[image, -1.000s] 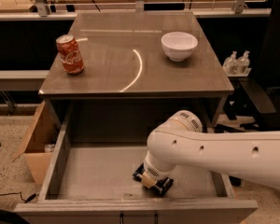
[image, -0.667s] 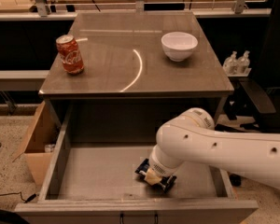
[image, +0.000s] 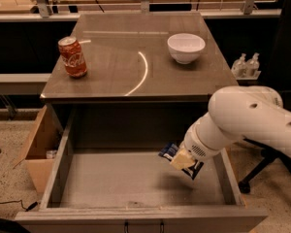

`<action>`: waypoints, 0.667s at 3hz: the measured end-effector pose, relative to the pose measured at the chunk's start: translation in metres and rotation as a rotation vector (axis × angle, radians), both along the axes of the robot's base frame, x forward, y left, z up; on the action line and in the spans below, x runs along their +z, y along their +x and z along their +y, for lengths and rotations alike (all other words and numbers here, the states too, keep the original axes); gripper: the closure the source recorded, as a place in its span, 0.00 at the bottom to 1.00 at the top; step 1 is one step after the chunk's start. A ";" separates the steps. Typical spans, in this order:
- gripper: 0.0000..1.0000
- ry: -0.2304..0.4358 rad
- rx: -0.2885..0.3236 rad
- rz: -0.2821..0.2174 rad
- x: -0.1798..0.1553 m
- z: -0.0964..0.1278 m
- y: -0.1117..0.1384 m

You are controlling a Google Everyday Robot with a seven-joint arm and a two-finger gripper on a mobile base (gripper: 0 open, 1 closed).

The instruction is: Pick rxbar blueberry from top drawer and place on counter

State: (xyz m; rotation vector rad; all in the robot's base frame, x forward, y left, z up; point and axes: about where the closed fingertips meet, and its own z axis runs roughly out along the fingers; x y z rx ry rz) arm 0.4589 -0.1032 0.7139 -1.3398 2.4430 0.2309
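The open top drawer (image: 111, 181) fills the lower half of the camera view, its grey floor bare. My gripper (image: 183, 160) hangs over the drawer's right part at the end of the white arm (image: 242, 120). It is shut on the rxbar blueberry (image: 170, 151), whose dark navy wrapper sticks out to the left of the fingers. The bar is held clear above the drawer floor, with a shadow beneath it. The glossy grey-brown counter (image: 111, 76) lies above and behind the drawer.
A red cola can (image: 72, 57) stands on the counter's left side and a white bowl (image: 185, 47) on its right. A cardboard box (image: 36, 144) sits on the floor left of the drawer. Two bottles (image: 246, 64) and a chair base (image: 262, 171) are at the right.
The gripper has risen from the drawer floor and moved right, lifting the rxbar blueberry with it. The arm has swung up and to the right.
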 end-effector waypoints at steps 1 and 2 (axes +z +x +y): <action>1.00 -0.008 0.060 -0.049 0.053 -0.019 0.022; 1.00 -0.050 0.110 -0.123 0.112 -0.017 0.043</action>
